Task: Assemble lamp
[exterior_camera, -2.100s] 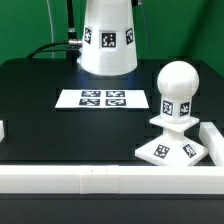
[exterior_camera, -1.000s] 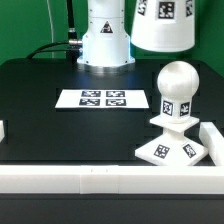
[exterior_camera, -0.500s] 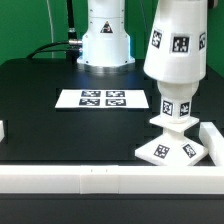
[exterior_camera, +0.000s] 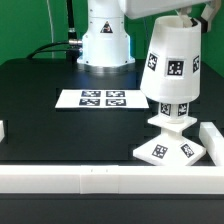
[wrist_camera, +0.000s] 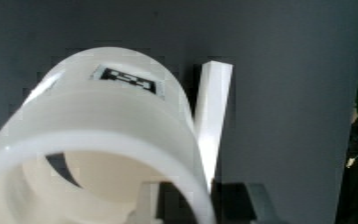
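The white cone shade (exterior_camera: 170,62) with black-and-white tags hangs over the bulb at the exterior view's right and covers its round head. Only the bulb's tagged neck (exterior_camera: 174,109) shows below the shade's rim. The bulb stands on the flat square base (exterior_camera: 168,149), near the table's front right. My gripper (exterior_camera: 183,12) grips the shade's top edge at the upper border of that view. In the wrist view my gripper (wrist_camera: 208,200) is shut on the shade's thin wall (wrist_camera: 105,110), one finger inside and one outside.
The marker board (exterior_camera: 101,99) lies flat on the black table, to the exterior view's left of the lamp. The robot's white body (exterior_camera: 105,35) stands behind it. A white rail (exterior_camera: 90,180) runs along the front edge, with a white wall piece (exterior_camera: 213,140) beside the base.
The shade has travelled from the back centre to the exterior view's right, then come down over the bulb. The bulb's round head, bare before, is now covered by it.
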Tool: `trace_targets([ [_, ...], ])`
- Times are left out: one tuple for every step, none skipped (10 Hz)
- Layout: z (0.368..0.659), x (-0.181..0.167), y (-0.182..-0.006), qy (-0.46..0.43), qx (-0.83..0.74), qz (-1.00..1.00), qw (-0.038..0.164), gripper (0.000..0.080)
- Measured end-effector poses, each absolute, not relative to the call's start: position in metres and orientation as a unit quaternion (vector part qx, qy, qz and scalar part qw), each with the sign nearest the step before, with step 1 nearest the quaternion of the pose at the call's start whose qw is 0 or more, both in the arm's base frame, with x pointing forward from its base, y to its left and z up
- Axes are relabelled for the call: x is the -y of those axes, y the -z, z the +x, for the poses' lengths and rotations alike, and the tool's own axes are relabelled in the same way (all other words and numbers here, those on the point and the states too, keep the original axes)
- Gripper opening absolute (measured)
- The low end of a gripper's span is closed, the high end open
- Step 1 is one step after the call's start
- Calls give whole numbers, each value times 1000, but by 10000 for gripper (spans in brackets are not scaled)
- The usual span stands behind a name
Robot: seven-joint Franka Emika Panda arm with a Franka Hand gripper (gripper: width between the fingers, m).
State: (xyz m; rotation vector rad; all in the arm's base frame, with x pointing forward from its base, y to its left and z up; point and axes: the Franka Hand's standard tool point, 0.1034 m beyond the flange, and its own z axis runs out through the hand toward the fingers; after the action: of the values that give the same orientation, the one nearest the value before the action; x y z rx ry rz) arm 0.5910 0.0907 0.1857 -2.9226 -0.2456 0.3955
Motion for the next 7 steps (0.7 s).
trace_targets([
  [591,-90,-183,-134,82,-983,91,44],
  [589,-89,-179,-136,81,-983,91,44],
  [587,-88,-177,-138,82,-983,91,44],
  [585,-86,-175,-140,84,-982,92,52],
  [584,-84,-175,-141,85,-982,92,52],
  [584,-84,-175,-141,84,-982,92,234],
  [584,-83,-174,-141,84,-982,92,368],
])
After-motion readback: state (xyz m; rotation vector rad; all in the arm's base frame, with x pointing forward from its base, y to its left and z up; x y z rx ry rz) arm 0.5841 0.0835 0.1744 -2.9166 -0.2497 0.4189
